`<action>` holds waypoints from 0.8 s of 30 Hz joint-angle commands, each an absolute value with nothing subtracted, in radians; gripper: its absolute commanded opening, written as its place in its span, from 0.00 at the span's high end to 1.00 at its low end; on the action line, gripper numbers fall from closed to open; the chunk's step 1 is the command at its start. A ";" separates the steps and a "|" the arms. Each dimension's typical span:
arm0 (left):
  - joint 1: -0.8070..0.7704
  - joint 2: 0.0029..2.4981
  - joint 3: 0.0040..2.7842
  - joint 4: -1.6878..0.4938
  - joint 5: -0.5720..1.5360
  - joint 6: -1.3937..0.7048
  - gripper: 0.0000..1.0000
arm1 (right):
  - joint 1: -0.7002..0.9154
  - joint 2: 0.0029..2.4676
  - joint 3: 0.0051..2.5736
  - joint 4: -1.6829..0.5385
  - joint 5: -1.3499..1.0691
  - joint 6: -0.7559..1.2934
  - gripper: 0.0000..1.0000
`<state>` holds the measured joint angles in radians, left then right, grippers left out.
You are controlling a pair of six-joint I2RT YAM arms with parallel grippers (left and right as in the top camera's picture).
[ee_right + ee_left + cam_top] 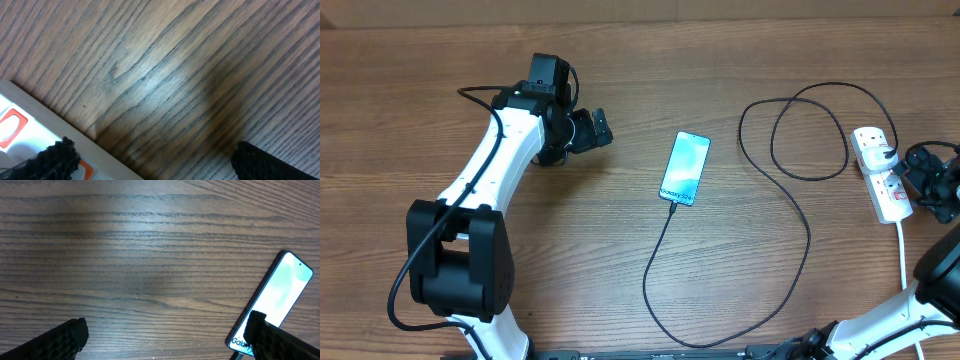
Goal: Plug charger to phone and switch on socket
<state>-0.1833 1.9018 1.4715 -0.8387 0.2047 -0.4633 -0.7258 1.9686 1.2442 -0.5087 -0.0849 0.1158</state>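
While both grippers stand wide open with nothing between their fingers, the phone [685,168] lies flat near the middle of the bench [620,60], screen up and lit pale blue-teal, slightly tilted. The left gripper [597,130] sits to the left of the phone and a little farther back, near it but clearly apart from it. In the left wrist view the left gripper [165,347] shows bare wood between its fingers [62,341]. There the phone [280,295] lies off to the right, and its lower end is partly covered by the right-hand finger.

The charger [807,240] runs as a thin black cable from the phone's near short edge, where its tip meets the phone. It goes down toward the front of the bench, swings right and back up, makes two loose loops, and ends at a white plug [887,155] sitting on the socket [878,185].

The socket lies at the far right of the bench, its white cord [903,250] trailing toward the front. The right gripper [912,170] is just beside the socket's right side. In the right wrist view the socket [45,132] crosses the lower left corner with its red switches [12,127] showing. One finger [52,159] of the right gripper [155,167] is over it, the other over bare wood.
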 commanded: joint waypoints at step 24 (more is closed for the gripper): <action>-0.184 1.877 1.472 -0.838 0.199 -0.445 0.00 | -0.726 1.984 1.263 -0.611 -0.124 0.101 0.00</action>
<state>-0.1833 1.9018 1.4715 -0.8387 0.2047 -0.4633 -0.7326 1.9686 1.2667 -0.5861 -0.1223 0.1192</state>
